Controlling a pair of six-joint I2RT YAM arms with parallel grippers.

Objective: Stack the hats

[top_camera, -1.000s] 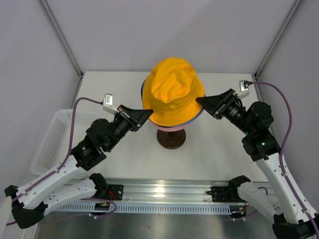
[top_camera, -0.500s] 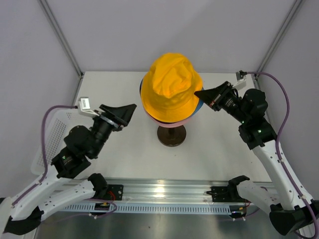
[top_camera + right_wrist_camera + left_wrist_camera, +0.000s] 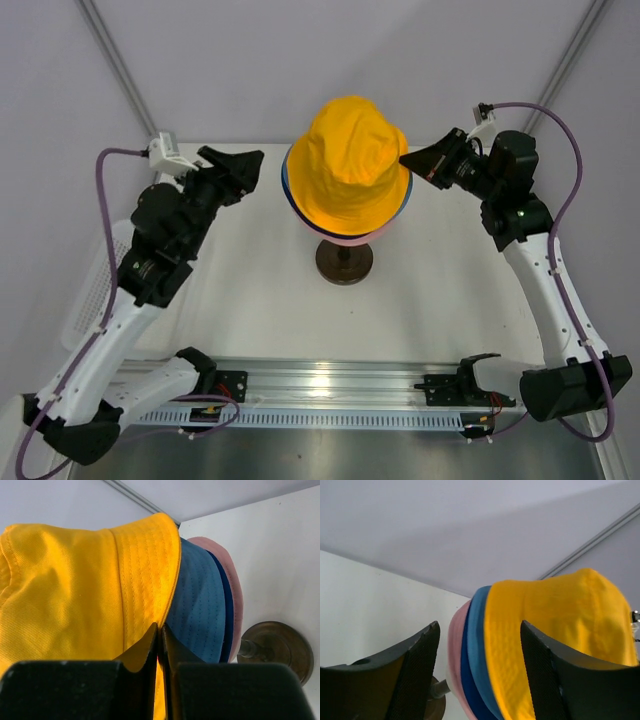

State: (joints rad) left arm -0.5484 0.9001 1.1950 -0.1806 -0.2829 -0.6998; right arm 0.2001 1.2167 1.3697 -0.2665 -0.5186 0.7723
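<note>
This is a robotics lab test cell. Two white-and-black robot arms (image 3: 150,270) stand on an aluminium rail (image 3: 330,383) at the edge of a white bench (image 3: 440,290). Plain grey panel walls (image 3: 320,50) on metal frame posts (image 3: 122,72) box it in, and purple cables (image 3: 99,220) loop along the arms.

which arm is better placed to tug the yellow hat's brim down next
Right. Its claw is shut right at the yellow hat's brim edge, while the left claw hangs open, apart from it.
</note>
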